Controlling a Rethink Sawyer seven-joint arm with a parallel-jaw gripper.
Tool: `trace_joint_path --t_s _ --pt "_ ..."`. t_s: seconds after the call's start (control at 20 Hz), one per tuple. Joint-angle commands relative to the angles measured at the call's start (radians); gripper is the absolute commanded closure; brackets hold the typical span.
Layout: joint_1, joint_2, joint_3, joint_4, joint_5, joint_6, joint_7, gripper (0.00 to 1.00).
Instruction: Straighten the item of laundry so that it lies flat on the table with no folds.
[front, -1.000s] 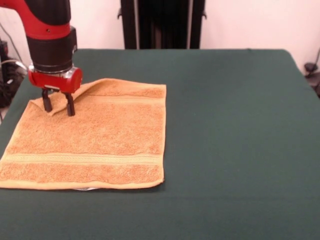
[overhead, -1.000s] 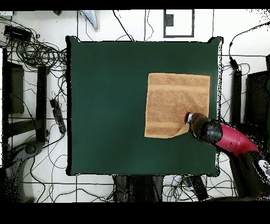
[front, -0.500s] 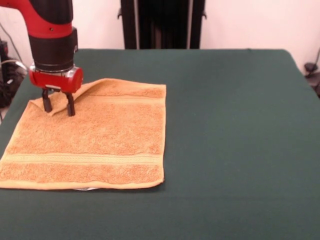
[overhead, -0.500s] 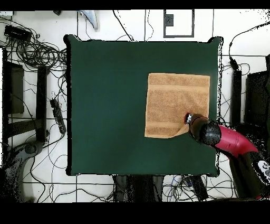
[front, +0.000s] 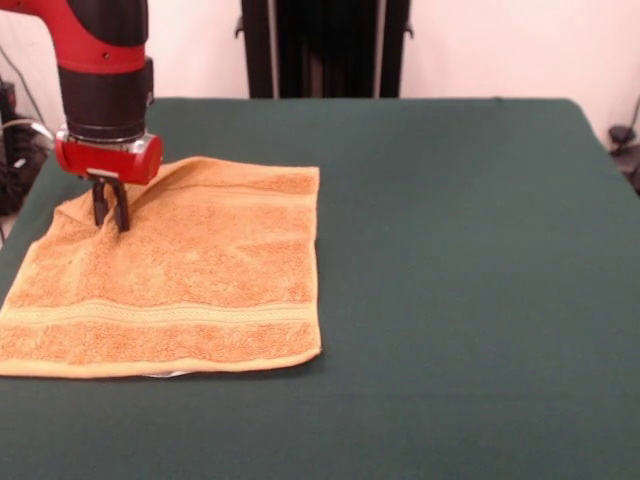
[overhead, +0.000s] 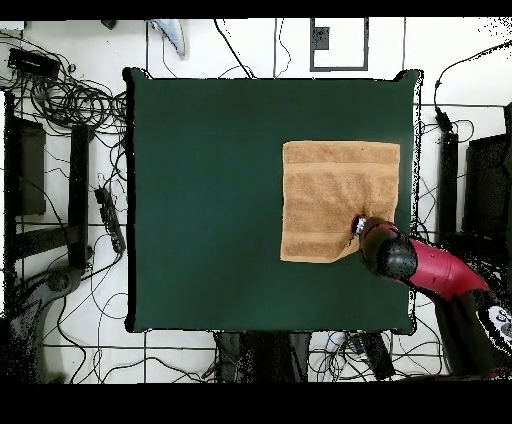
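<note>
1. The tool (front: 109, 211) has its two dark fingers pinched narrow on a raised tuck of the orange terry towel (front: 190, 275), at the towel's corner directly under the red wrist.
2. The towel lies on the dark green surface (front: 450, 250), spreading away from the tool toward the front camera and off to one side. Its woven band (front: 160, 312) sits well away from the tool, near the opposite hem.
3. The step in hand looks like drawing the folded-over corner outward. To do it well, I judge the pull should run diagonally away from the towel's middle, kept low, so the flap rolls open rather than lifting the whole cloth.
4. Most of the towel already lies flat, so a short pull should do. A long one would likely drag the whole towel or ripple its body.
5. Release is best once the corner lies past its fold line, then lift straight up so the pile does not snag.
6. In the overhead view the tool (overhead: 358, 226) sits at the towel (overhead: 335, 195) edge, and the arm (overhead: 430, 268) covers that corner.
7. How many layers are held between the fingers cannot be made out.
8. A pale scrap (front: 168, 375) peeks from under the hem farthest from the tool; what it is cannot be told.
</note>
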Motion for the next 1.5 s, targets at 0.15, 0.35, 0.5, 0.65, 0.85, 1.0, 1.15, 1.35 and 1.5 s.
trace_joint_path --t_s 0.15,0.35,0.5,0.65,0.85,1.0,1.15,1.35,1.5 --pt "-0.01 0.305 0.008 -0.021 -0.107 -0.131 0.063 1.0" --pt "-0.005 0.298 0.014 -0.023 -0.106 -0.123 0.066 1.0" --pt "-0.005 0.274 0.028 -0.005 -0.075 -0.06 0.067 1.0" --pt "-0.004 0.228 0.049 0.032 -0.05 -0.021 0.072 1.0" --pt "0.019 0.185 0.06 0.051 -0.032 -0.001 0.082 1.0" --pt "0.035 0.179 0.051 0.046 -0.029 -0.016 0.098 0.0" --pt "0.05 0.171 0.045 0.037 -0.028 -0.009 0.097 0.0" --pt "0.06 0.168 0.041 0.023 -0.029 0.0 0.091 0.0" --pt "0.058 0.169 0.048 0.025 -0.022 -0.008 0.1 0.0"
